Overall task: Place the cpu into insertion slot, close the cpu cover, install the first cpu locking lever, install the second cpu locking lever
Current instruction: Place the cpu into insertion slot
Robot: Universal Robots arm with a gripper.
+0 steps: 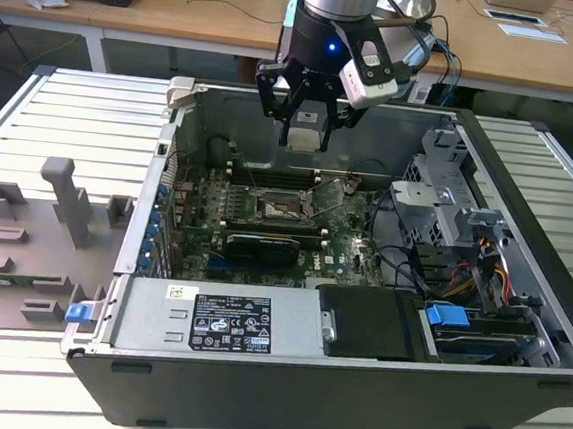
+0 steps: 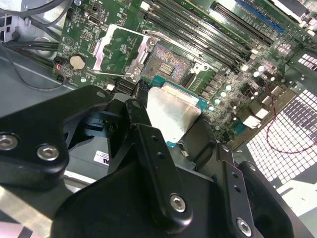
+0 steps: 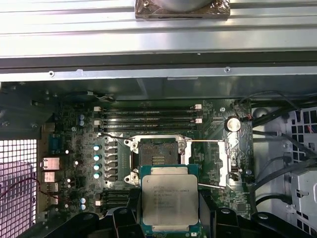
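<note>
Exterior view angled down into case (image 1: 350, 401), both wrist views close over motherboard (image 3: 69, 148) (image 2: 79, 29) (sharing insertion slot (image 3: 157, 156) (image 2: 171, 59))

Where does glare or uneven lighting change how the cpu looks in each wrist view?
In the second wrist view the cpu has a metal top that glares almost white, washing out its surface. In the first wrist view the cpu is evenly lit and grey, while the vent grille of the case glows overbright.
</note>
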